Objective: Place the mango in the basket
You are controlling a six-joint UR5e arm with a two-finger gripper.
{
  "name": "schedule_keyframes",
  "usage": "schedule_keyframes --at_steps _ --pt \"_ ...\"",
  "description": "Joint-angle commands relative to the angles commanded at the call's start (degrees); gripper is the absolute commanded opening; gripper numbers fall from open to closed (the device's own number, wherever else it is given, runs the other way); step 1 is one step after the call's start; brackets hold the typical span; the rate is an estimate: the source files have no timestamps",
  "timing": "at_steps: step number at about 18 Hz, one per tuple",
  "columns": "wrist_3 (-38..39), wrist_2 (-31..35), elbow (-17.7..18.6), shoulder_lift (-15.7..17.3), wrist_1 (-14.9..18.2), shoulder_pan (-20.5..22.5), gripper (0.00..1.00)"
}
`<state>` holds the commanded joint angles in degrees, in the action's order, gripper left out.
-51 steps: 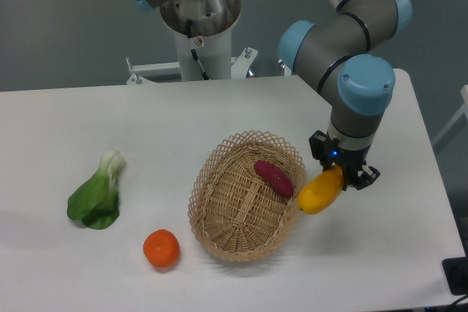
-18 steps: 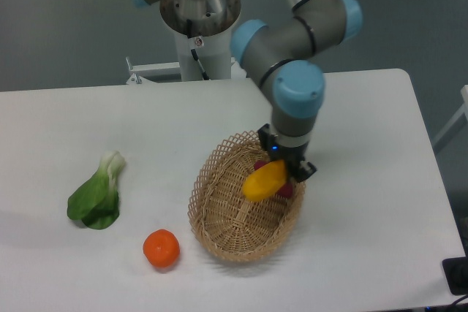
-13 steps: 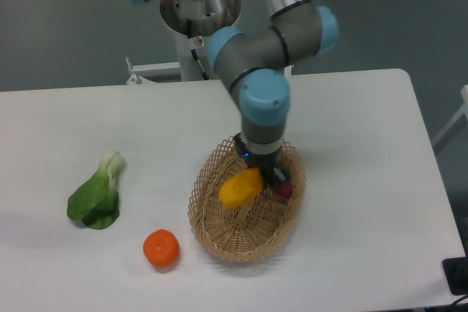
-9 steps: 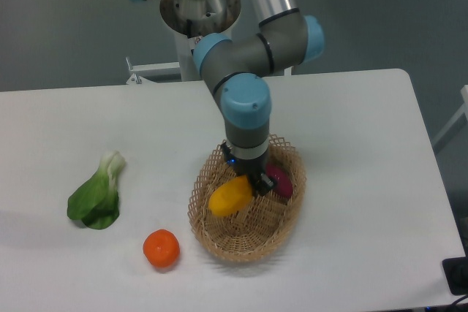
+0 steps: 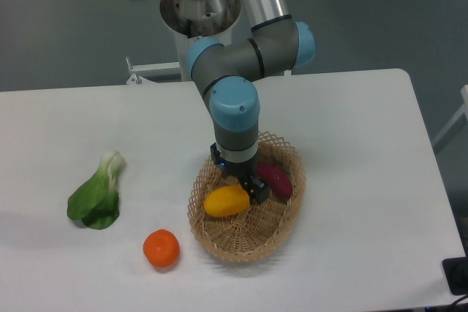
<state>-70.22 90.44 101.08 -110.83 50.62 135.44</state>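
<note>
a: where is the mango [image 5: 226,201] seen?

b: it is seen inside the outline of the basket [image 5: 281,235], toward the left half, lying roughly crosswise. it is no longer held by the gripper.

a: and the gripper [image 5: 243,189]?

b: it is pointed straight down over the basket, and the right end of the mango is met by its dark fingers. the jaws are open, not clamped on that end of the fruit, though the contact itself is partly hidden by the wrist.

a: what else is held by the basket?

b: a purple-red sweet potato [image 5: 274,180] is seen in the right part, tilted, just beside the gripper and near the far rim. it is partly covered by the gripper body.

a: how is the basket placed?

b: it is set on the white table [image 5: 365,180], a little right of centre, with its lattice rim showing all round except where the arm blocks it.

a: and outside the basket?

b: a round orange fruit [image 5: 161,248] is found on the table near the basket's left edge, not touching it. a leafy green vegetable [image 5: 96,193] with a pale stem is laid well apart, further left.
</note>
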Motion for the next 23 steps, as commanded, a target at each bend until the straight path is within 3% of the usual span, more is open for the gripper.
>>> schedule_keyframes --at_steps 10,13,15,21,23 --pt "-1.06 -1.66 -7.29 -0.61 0.88 6.50 1.00" --pt "-5.52 -1.85 -8.96 -1.40 2.10 8.96 1.00" --pt "-7.90 -2.02 -10.98 -1.76 4.99 10.54 1.00" --pt "-12.74 -2.02 -19.77 -4.92 18.09 13.97 1.00" --pt "-15.81 -2.11 -20.74 -5.53 18.90 15.47 1.00"
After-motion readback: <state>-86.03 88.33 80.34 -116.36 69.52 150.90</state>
